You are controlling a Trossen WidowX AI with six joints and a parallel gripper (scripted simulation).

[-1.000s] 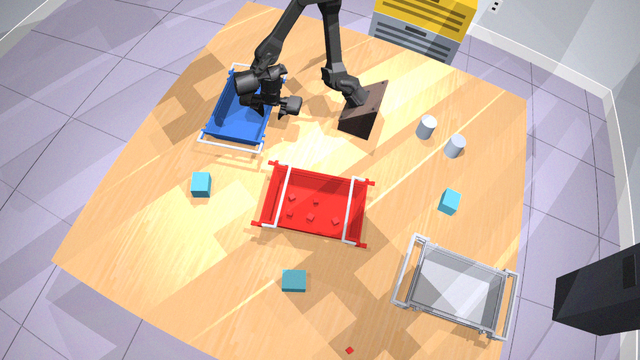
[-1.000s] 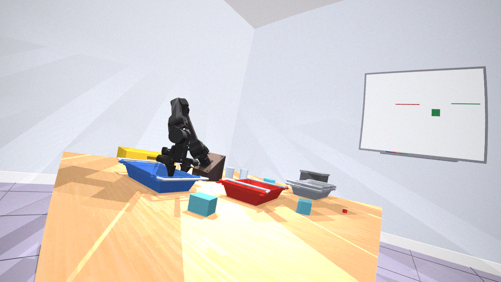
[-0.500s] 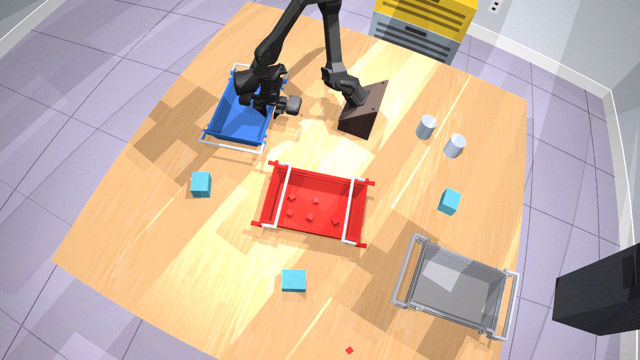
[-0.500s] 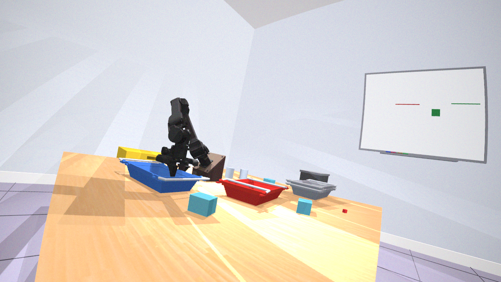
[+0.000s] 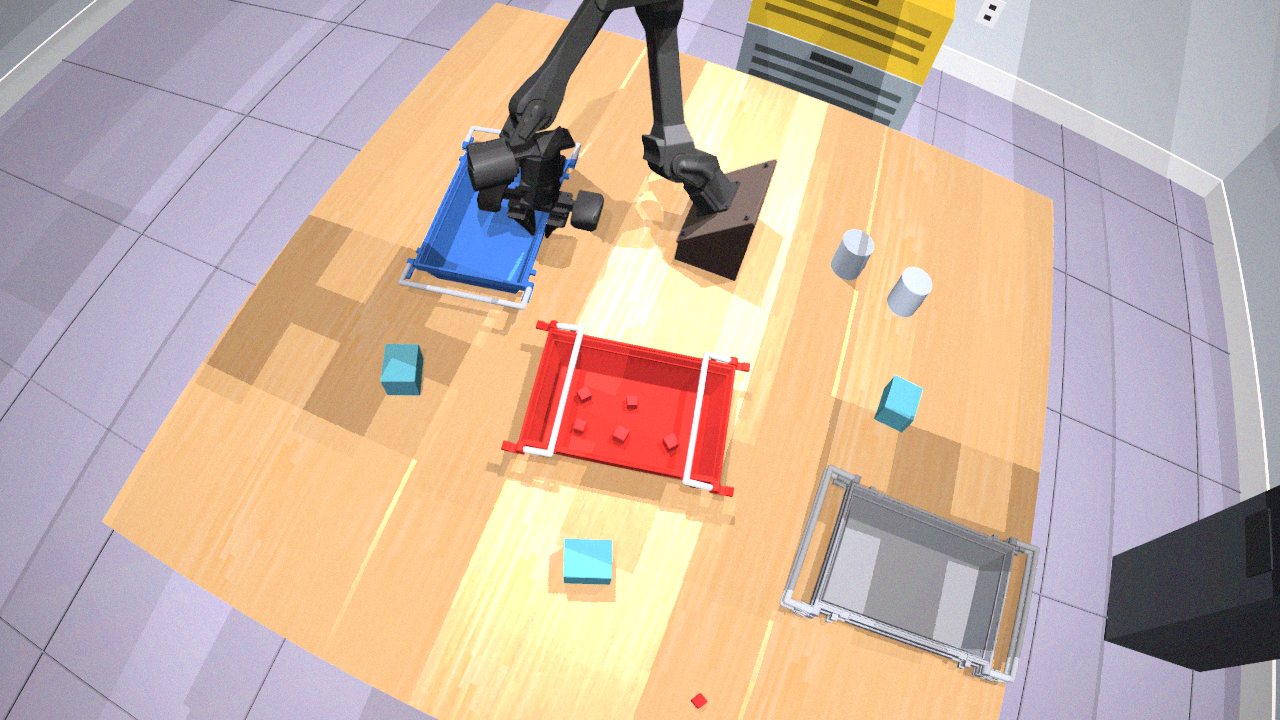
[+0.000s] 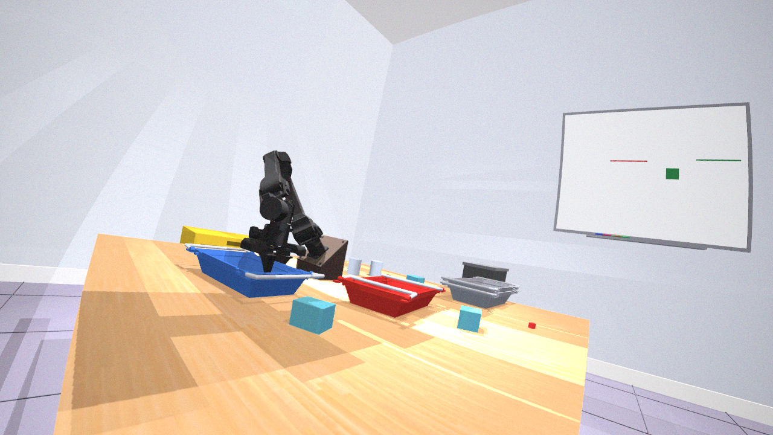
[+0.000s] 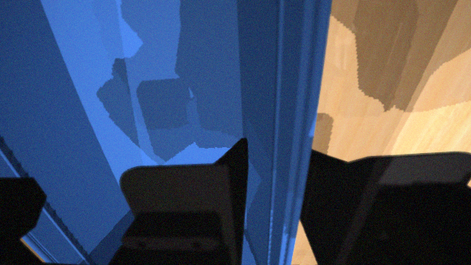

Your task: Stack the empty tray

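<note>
The loaded red tray (image 5: 617, 464) (image 6: 372, 300) stands mid-table with several small red blocks (image 5: 631, 402) inside. Its two white bars (image 5: 564, 392) (image 5: 696, 420) lie across its top, one near each end. The empty blue tray (image 5: 467, 273) (image 6: 226, 273) (image 7: 296, 92) stands on the table at the back left, its near white bar (image 5: 465, 295) out over its end. My gripper (image 5: 541, 231) (image 7: 260, 143) is shut on the blue tray's long side rim, one finger inside the tray and the other outside. The fingertips on the outside are partly hidden in the exterior view.
A grey tray (image 5: 930, 532) (image 6: 478, 296) stands at the right. Teal blocks (image 5: 401, 368) (image 5: 588, 561) (image 5: 897, 402) stand around the red tray. Two pale cylinders (image 5: 852, 255) (image 5: 909, 292) stand right of the arm's base (image 5: 716, 241). A loose red block (image 5: 699, 700) (image 6: 531, 325) lies near the front edge.
</note>
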